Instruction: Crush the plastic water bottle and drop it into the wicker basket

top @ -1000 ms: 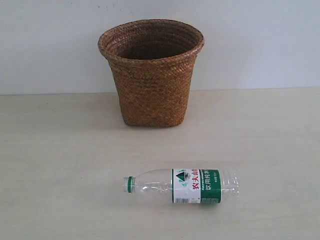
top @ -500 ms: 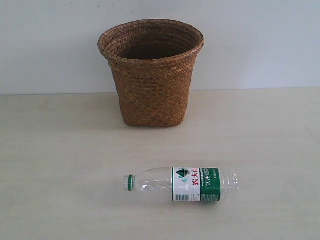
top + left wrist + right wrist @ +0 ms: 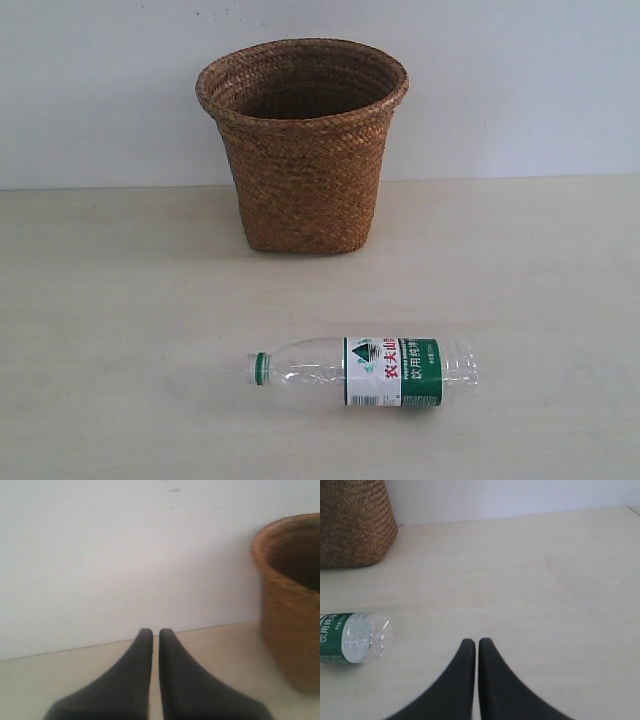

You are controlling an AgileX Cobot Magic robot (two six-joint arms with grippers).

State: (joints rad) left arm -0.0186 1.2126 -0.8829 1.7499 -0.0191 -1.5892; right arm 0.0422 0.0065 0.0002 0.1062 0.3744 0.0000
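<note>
The plastic water bottle [image 3: 365, 371] lies on its side on the pale table, green cap pointing left, label with red characters facing up; its clear base end [image 3: 355, 637] shows in the right wrist view. The wicker basket [image 3: 303, 145] stands upright behind it against the white wall, also seen in the left wrist view [image 3: 292, 605] and the right wrist view [image 3: 355, 525]. Neither arm appears in the exterior view. My left gripper [image 3: 155, 633] is shut and empty, facing the wall beside the basket. My right gripper [image 3: 477, 642] is shut and empty, away from the bottle's base.
A pale wooden table [image 3: 120, 300] stretches across the scene, meeting a white wall [image 3: 520, 90] at the back. Nothing else stands on it besides the basket and bottle.
The bottle has shifted very slightly on the table, a few pixels back and forth. The basket has not moved.
</note>
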